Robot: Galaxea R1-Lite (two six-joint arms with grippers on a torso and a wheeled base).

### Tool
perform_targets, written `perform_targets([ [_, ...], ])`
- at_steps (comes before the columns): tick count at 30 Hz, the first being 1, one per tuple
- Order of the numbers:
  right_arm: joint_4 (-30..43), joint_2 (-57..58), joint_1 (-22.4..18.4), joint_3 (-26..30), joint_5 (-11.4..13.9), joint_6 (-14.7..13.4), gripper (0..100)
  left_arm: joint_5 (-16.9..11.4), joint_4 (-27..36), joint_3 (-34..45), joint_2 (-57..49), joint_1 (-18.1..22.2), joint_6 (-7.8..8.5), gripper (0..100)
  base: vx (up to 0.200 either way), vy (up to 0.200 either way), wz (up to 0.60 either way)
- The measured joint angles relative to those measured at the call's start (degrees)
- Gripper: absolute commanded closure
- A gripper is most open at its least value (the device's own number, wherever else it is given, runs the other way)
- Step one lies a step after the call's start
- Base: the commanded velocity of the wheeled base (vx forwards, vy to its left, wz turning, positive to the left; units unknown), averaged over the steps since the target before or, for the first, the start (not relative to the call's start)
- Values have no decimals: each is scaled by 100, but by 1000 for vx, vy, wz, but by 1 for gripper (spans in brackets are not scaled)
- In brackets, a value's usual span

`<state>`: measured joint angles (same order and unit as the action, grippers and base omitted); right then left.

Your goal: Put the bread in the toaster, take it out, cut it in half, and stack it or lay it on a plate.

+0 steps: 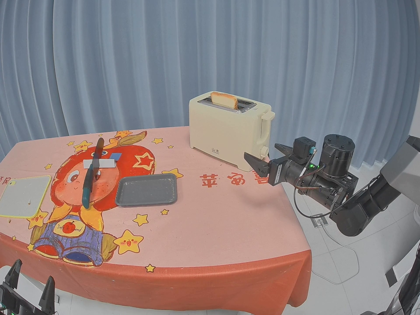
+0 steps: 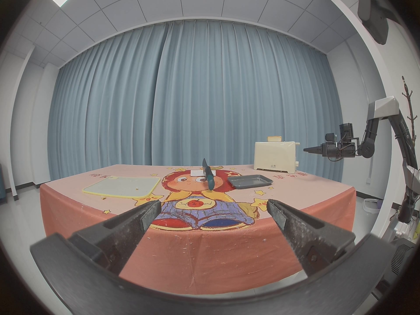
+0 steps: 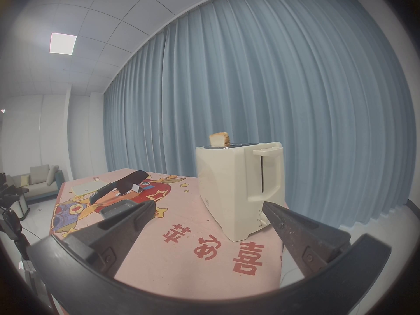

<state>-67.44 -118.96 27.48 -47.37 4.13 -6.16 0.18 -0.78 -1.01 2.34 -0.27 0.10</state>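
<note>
Big blue curtain (image 1: 175, 44) is hanging across the whole back. In front of it the table (image 1: 227, 232) is wearing a pink cartoon cloth. The cream toaster (image 1: 227, 132) is sitting toward the far right of the table, lever end facing the robot's right.

Over at the left edge a pale cutting board (image 1: 24, 195) with a yellow-green rim is lying flat. The gray tray (image 1: 146, 190) is lying near the middle, just right of the knife (image 1: 92, 173). The knife's teal handle is pointing toward the robot.

The right gripper (image 1: 261, 151) is hovering just beside the toaster's lever end, jaws spread wide and empty. The left gripper (image 1: 34, 271) is hanging low off the near left corner of the table, also wide open and carrying nothing.

The bread (image 1: 224, 100) is standing in one of the toaster's top slots with its upper part poking out. Smallest bit: a white block (image 1: 99, 163) is propping up the knife's dark blade.
</note>
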Motion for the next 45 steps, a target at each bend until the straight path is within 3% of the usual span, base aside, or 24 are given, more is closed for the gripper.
perform_targets([
  [15,162,283,-221,104,-50,-65,0,0,0,0,0,0,0,0,0,0,0],
  [22,1048,652,-435,-41,13,-41,0,2,0,0,0,0,0,0,0,0,0],
  [33,2778,1223,-463,-830,49,74,0,4,2,0,0,0,0,0,0,0,0],
  [39,3011,1278,-557,-1484,82,137,0,6,2,0,0,0,0,0,0,0,0],
  [45,3315,1224,-651,-1914,333,184,0,4,0,0,0,0,0,0,0,0,0],
])
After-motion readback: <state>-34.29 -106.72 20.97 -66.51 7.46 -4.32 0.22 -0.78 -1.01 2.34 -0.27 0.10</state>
